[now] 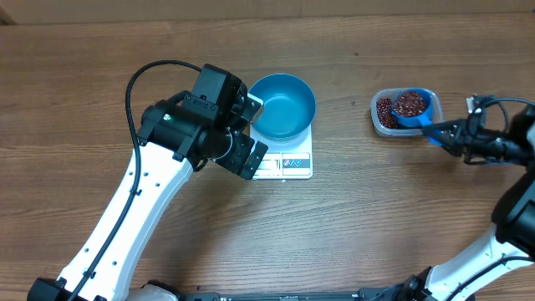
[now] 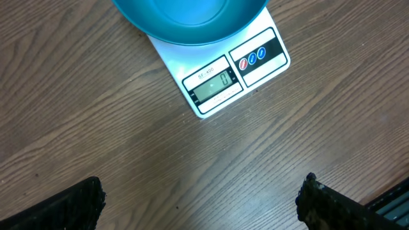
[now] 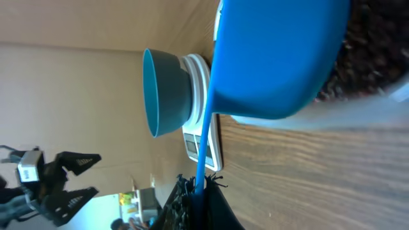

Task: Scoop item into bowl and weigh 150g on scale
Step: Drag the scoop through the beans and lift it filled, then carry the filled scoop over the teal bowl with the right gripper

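Two fingers of the right gripper [image 1: 441,132] are pressed together on the thin handle of a blue scoop [image 1: 414,109], at the right edge of the overhead frame. The right wrist view shows the same grip: the handle runs down into the dark jaws at the bottom of the frame. The scoop sits over a clear tub [image 1: 378,119] in the upper right and is heaped with beans [image 1: 410,102]; more beans lie in the tub beside it. Its handle runs from the gripper up and to the left, so the cup end already leads toward the target.

That target, the bowl [image 1: 282,106], stands on the scale [image 1: 294,165] in the upper middle of the overhead frame. It is well apart from the scoop, straight to the left across bare table [image 1: 351,217]. I see no beans in the bowl, and the display [image 2: 214,84] reads zero in the left wrist view. So I judge that weighing has not begun.

The left gripper [image 2: 201,195] hangs just beside the scale's left side with its jaws wide apart and nothing between them. It is the nearer arm to the bowl, but the load is in the right. The coming carry likely calls for a level sweep leftward, then a tip over the rim.
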`<control>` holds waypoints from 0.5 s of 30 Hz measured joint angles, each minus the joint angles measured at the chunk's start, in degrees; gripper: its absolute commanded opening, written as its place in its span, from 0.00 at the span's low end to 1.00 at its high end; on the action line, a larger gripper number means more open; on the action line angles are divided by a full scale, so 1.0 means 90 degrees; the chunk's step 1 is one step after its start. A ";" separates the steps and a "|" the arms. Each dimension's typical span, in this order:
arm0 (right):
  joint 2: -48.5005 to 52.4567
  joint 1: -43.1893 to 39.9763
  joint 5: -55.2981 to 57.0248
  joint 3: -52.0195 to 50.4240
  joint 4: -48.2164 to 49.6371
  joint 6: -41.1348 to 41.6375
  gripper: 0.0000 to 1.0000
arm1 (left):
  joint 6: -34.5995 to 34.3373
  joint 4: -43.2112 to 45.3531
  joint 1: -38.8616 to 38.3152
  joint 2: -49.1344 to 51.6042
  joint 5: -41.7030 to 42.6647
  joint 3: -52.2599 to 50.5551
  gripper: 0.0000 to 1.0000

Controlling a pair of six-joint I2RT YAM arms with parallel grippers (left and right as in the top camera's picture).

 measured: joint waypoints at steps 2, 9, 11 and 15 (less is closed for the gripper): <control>0.0000 -0.0146 -0.0080 -0.0002 -0.0182 -0.0270 0.04 | 0.0000 -0.0002 0.0000 0.0000 0.0000 0.0000 0.99; 0.0000 -0.0172 -0.0471 -0.0005 -0.0809 -0.1173 0.04 | 0.0000 0.0000 0.0000 0.0000 0.0000 0.0000 1.00; 0.0000 -0.0172 -0.0646 -0.0005 -0.1146 -0.1574 0.04 | 0.0000 0.0000 0.0000 0.0000 0.0000 0.0000 1.00; 0.0000 -0.0170 -0.0816 -0.0007 -0.1673 -0.2229 0.04 | 0.0000 0.0000 0.0000 0.0000 0.0000 0.0000 1.00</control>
